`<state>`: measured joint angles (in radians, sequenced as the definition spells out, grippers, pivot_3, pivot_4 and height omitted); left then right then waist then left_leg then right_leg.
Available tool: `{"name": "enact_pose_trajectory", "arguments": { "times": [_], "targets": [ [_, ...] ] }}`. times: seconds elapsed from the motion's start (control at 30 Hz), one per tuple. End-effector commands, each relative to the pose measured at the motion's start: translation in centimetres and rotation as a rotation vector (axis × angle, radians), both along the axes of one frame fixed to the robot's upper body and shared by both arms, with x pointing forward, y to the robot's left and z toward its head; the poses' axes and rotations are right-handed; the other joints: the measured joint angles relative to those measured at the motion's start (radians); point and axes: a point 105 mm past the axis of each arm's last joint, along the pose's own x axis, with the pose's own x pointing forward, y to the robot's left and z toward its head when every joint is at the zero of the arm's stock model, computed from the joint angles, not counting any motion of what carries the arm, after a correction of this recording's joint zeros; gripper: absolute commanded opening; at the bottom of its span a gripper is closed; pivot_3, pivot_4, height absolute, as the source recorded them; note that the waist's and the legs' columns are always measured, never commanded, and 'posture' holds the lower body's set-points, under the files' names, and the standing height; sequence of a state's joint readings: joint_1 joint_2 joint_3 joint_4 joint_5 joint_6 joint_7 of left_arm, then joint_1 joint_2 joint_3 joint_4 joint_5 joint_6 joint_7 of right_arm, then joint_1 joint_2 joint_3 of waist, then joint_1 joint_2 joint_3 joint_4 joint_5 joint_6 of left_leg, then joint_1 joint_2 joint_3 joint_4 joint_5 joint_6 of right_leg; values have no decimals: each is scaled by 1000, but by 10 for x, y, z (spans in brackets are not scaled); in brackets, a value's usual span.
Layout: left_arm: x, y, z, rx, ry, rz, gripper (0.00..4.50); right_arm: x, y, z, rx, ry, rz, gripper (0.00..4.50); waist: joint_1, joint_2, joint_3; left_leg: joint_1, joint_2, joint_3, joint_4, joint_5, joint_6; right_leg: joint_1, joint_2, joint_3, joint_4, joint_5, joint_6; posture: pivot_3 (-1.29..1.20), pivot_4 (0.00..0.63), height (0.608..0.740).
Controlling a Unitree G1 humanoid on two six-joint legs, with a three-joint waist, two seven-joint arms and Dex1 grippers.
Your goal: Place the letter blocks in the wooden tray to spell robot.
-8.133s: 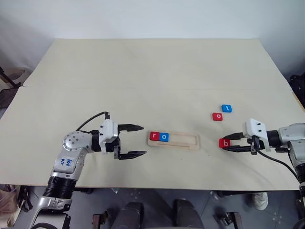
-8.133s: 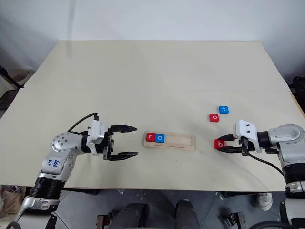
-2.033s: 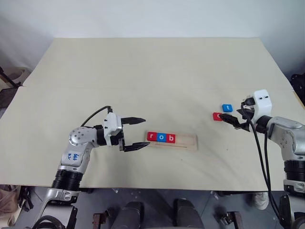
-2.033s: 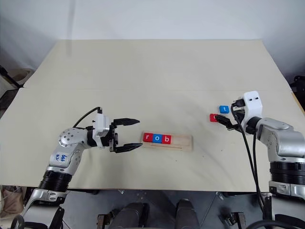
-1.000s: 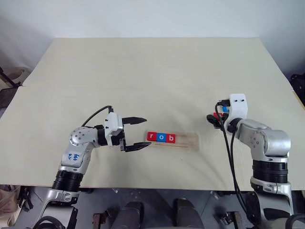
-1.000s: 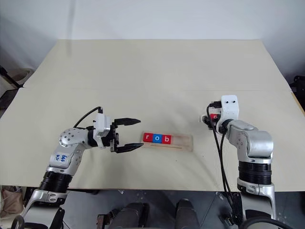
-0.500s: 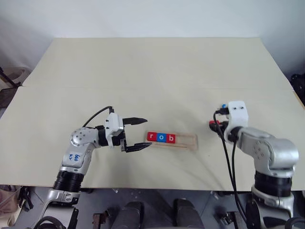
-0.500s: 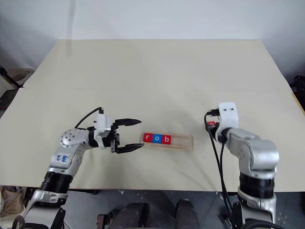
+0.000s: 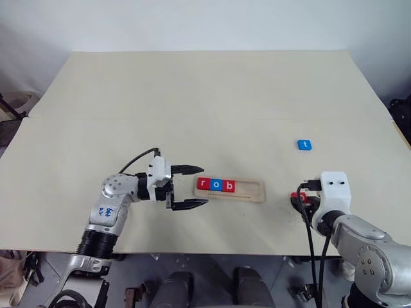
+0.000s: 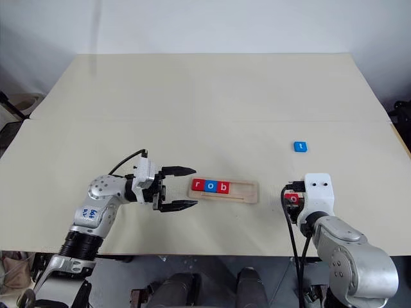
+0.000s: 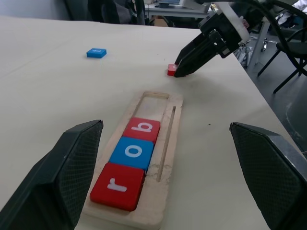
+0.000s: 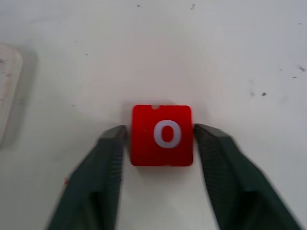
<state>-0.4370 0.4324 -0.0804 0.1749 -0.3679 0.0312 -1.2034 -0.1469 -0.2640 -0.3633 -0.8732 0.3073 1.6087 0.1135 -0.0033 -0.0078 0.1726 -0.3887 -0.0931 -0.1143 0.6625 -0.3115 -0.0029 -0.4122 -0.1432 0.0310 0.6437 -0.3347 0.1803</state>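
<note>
The wooden tray (image 9: 250, 190) lies near the table's front edge and holds a red r (image 9: 204, 185), a blue o (image 9: 216, 185) and a red b (image 9: 228, 186) at its left end. My left gripper (image 9: 203, 185) is open and level, with its fingers straddling that left end. To the right of the tray, my right gripper (image 12: 160, 132) is shut on a red o block (image 12: 162, 135) low over the table. A blue t block (image 9: 304, 145) lies alone farther back on the right.
The tray's right half (image 11: 156, 103) is bare wood. The beige table (image 9: 205, 96) stretches wide and open behind the tray. Its front edge runs just below both grippers.
My right arm has drawn back toward me, bringing the red o block from beside the blue t to a spot right of the tray. The left gripper has barely moved.
</note>
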Motion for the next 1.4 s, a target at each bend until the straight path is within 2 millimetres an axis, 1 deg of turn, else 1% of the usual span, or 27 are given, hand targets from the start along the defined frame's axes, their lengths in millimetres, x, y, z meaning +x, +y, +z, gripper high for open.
{"name": "enact_pose_trajectory", "arguments": {
  "times": [0.03, 0.07, 0.13, 0.17, 0.23, 0.33, 0.4, 0.43, 0.5, 0.63, 0.7, 0.77, 0.83, 0.93, 1.07, 1.17, 1.27, 1.33, 1.4],
  "targets": [
    [2, -2, 9, -16, -44, -10, 4500, 7, 2, 19, -17, -85, 39, 3516, 1, 0, 0, 0, 0, 0, 0, 0, 0, 0, 0, 0, 0, 0, 0, 0, 150, 740],
    [2, -1, 9, -14, -46, -7, 4500, 8, 2, 21, -17, -91, 65, 3774, 1, 0, 0, 0, 0, 0, 0, 0, 0, 0, 0, 0, 0, 0, 0, 0, 150, 740],
    [2, 1, 9, -12, -49, 0, 4500, 11, 0, 26, -28, -105, 121, 4491, 1, 0, 0, 0, 0, 0, 0, 0, 0, 0, 0, 0, -1, 0, 0, 0, 150, 740],
    [2, 3, 9, -11, -51, 5, 4500, 12, -1, 29, -33, -116, 163, 4491, 1, 0, 0, 0, 0, 0, 0, 0, 0, 0, 0, 0, -1, 0, 0, 0, 150, 740],
    [3, 6, 9, -9, -55, 20, 4500, 15, -3, 42, -46, -187, 273, 4491, 3, 0, 0, 0, 0, 0, 0, 0, 0, 0, 0, 0, -2, 0, 0, 0, 150, 740],
    [4, 9, 9, -8, -58, 33, 4500, 16, -8, 51, -48, -244, 386, 4491, 3, 0, 0, 0, 0, 0, 0, 0, 0, 1, 0, -1, -3, 0, 0, 0, 150, 740],
    [5, 11, 10, -7, -63, 44, 4500, 7, -7, 50, -9, -236, 551, 4491, 3, 0, 0, 0, 0, 1, 0, 0, 0, 1, 0, -1, -3, 0, 0, 0, 150, 740],
    [5, 13, 10, -7, -68, 50, 4500, 3, -9, 52, -5, -259, 637, 4491, 3, -1, 0, 0, 0, 1, 0, 0, 1, 1, 0, -1, -4, 0, 0, 0, 150, 740],
    [5, 14, 11, -6, -75, 58, 4500, -2, -21, 52, -32, -289, 733, 4491, 4, -1, 0, 0, 0, 1, 0, 0, 1, 2, 0, -1, -5, 0, 0, 0, 150, 740],
    [4, 16, 13, -11, -89, 69, 4500, -10, -52, 44, -128, -347, 868, 4491, 4, -1, 1, 1, 0, 2, 0, 0, 2, 4, 0, -1, -6, 1, 1, 0, 150, 740],
    [2, 16, 13, -11, -93, 71, 4500, -16, -63, 39, -142, -364, 935, 4491, 4, -1, 1, 2, 0, 2, 0, 0, 2, 4, 0, -1, -6, 1, 1, 0, 150, 740],
    [0, 17, 13, -12, -96, 75, 4500, -15, -80, 31, -171, -350, 923, 4491, 3, -1, 1, 1, 0, 2, 0, 0, 2, 4, 0, -1, -7, 1, 1, 0, 150, 740],
    [-2, 18, 13, -13, -102, 84, 4500, -17, -96, 18, -214, -304, 931, 4491, 3, -1, 1, 2, 0, 2, 0, 0, 2, 4, 0, -1, -7, 1, 1, 0, 150, 740],
    [-5, 20, 13, -13, -106, 94, 4500, -19, -106, 5, -230, -263, 956, 4491, 3, -1, 1, 2, 1, 2, 0, 0, 2, 4, 0, -1, -7, 1, 1, 0, 150, 740],
    [-8, 21, 14, -10, -111, 96, 4500, -11, -109, 3, -232, -269, 966, 4491, 0, -1, 1, 2, 1, 3, 0, 0, 2, 4, 0, 0, -7, 1, 1, 0, 150, 740],
    [-10, 21, 14, -8, -115, 93, 4500, -6, -106, 4, -234, -256, 1016, 4491, 2, -1, 0, 2, 1, 3, 0, 0, 2, 4, 0, 0, -7, 1, 1, 0, 150, 740],
    [-10, 22, 15, -7, -116, 93, 4500, 6, -94, 14, -253, -261, 1084, 4491, 2, -1, 0, 2, 1, 3, 1, 0, 2, 4, 0, 0, -7, 1, 1, 0, 150, 740],
    [-10, 22, 15, -6, -115, 91, 4500, 14, -85, 14, -293, -188, 1154, 4491, 2, -1, 0, 2, 1, 2, 1, 0, 2, 4, 0, -1, -7, 1, 1, 0, 150, 740],
    [-11, 21, 15, -7, -114, 89, 4500, 16, -79, 11, -326, -118, 1220, 4491, 2, -1, 0, 2, 1, 2, 1, 0, 2, 4, 0, -1, -7, 1, 1, 0, 150, 740]
  ]
}}
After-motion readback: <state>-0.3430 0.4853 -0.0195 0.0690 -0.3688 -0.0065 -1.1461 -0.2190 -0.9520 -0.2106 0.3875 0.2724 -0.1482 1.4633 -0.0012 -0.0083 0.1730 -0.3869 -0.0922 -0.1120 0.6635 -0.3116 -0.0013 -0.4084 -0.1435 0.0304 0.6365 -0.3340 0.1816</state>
